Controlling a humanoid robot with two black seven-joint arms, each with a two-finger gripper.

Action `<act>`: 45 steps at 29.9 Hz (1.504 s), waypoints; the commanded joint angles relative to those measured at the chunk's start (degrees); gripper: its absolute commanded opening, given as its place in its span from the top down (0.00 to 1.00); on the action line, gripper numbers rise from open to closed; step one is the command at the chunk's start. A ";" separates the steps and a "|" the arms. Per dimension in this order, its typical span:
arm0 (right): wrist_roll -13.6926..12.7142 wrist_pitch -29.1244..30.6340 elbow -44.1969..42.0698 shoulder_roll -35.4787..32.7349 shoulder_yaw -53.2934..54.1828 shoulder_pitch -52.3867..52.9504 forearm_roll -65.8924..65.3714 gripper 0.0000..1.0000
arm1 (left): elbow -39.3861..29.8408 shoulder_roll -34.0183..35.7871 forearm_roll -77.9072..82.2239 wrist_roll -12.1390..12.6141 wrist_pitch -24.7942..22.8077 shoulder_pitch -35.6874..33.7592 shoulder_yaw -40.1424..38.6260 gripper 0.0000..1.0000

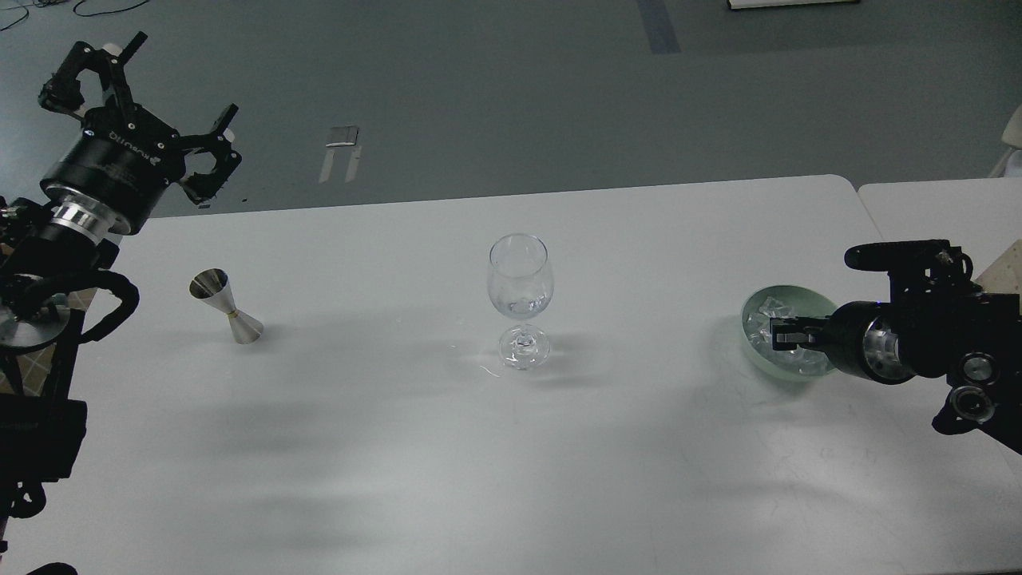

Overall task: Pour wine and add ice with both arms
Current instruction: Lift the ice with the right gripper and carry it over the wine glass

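On white table, ice under right pincer in bowl.

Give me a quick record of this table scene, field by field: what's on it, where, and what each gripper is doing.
table: white
wine glass: centre, upright, a little clear liquid inside
jigger: left, metal, upright
bowl: right, pale green, holds ice cubes
left gripper: raised off the table, fingers spread, empty
right gripper: over the bowl, fingers state unclear
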 commanded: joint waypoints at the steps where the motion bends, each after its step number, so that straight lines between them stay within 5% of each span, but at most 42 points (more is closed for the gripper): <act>1: 0.00 0.00 1.64 -0.43 3.65 0.09 0.10 1.00 | 0.00 0.02 0.00 0.00 0.00 0.00 -0.19 0.02; 11: 0.00 0.00 2.69 2.38 10.52 7.11 0.63 1.00 | -0.17 -0.07 0.00 0.09 0.00 0.00 -0.19 0.02; 29: 0.00 0.00 3.75 23.03 4.90 15.37 0.27 1.00 | -0.17 0.55 0.00 0.09 0.08 0.00 -0.10 0.02; 45: 0.00 0.00 3.57 27.70 0.41 17.75 -0.17 1.00 | -0.17 0.63 0.00 0.09 -0.09 0.00 -0.19 0.02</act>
